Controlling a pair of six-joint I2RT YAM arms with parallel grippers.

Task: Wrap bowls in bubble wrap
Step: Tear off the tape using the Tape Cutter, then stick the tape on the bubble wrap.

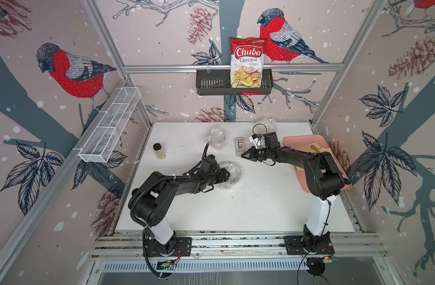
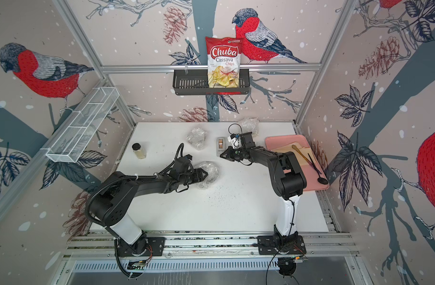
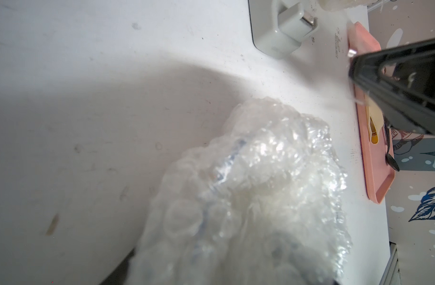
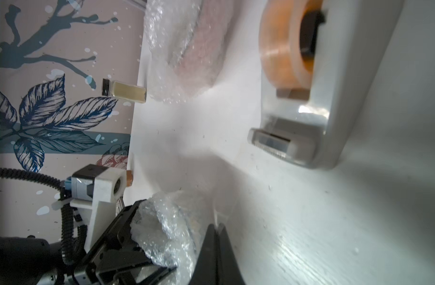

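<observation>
Fingers (image 4: pixel 122 227) of left gripper (image 1: pixel 227 174): spread wide, clasped from both sides on crumpled clear bubble-wrap bundle (image 1: pixel 234 170), resting near the middle of white tabletop (image 1: pixel 261 209), between the two arms. Bowl presumably inside (only faint dark-blue marks showing through the plastic in the left wrist view; pattern not readable). Fingers (image 4: pixel 211 249) of right gripper (image 1: pixel 245 155): pressed tight together, tip just beside grey tape dispenser with amber roll (image 1: pixel 240 146), pointing toward the bundle; whether pinching a strip of tape, cannot tell. Step in hand, by judgement: sealing the wrap. To do well: hold loose folds pinned under the left grip, lay any tape across the overlapping seam, press along its length, release only once stuck; avoid squeezing hard enough to spring the folds open. Also listed: second wrapped bundle (image 1: pixel 215 138) just beside the dispenser; third wrapped bundle (image 1: pixel 267 123) at the far edge; pink rectangular tray (image 1: pixel 291 140) behind the right arm; small glass jar with black lid (image 1: pixel 159 151), well apart.
</observation>
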